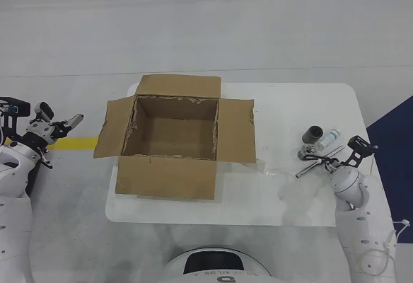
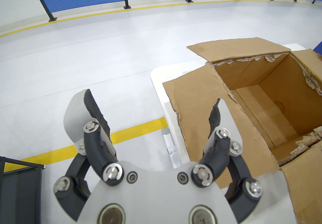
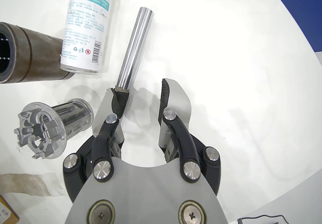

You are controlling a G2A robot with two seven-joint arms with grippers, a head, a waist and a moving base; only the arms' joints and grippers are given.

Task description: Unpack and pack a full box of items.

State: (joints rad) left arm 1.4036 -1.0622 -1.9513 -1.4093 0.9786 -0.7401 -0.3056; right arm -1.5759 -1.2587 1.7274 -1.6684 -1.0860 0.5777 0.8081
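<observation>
An open cardboard box stands on the left part of the white table; its inside looks empty. Right of it lie a dark metal cylinder, a white labelled bottle, a shiny steel rod and a grey flanged metal part. My right gripper is open just above the table. The rod runs on beneath one finger, and nothing is between the pads. My left gripper hangs open and empty off the table's left side, pointing toward the box.
The box's four flaps are folded outward with torn edges. A scrap of tape lies on the table near the flanged part. The table's right edge curves close to the right gripper. A yellow floor line runs left of the table.
</observation>
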